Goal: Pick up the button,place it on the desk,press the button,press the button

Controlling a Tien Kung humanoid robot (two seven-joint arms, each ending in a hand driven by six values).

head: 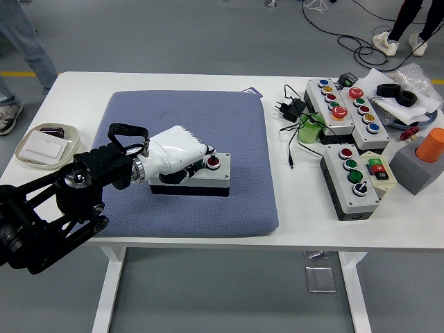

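Resting left hand on button box

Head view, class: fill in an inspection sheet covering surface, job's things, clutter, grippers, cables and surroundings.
Surface: white table with a blue-grey mat on it.
Job's things: grey button box on the mat, its red button visible.
Clutter: more button boxes, orange cylinder, tape roll at right; white tray at left.
Grippers: left hand lies over the box's left part; right hand not in view.
Cables: black plug and lead beside the mat.
Surroundings: grey floor; people's legs at the top corners.
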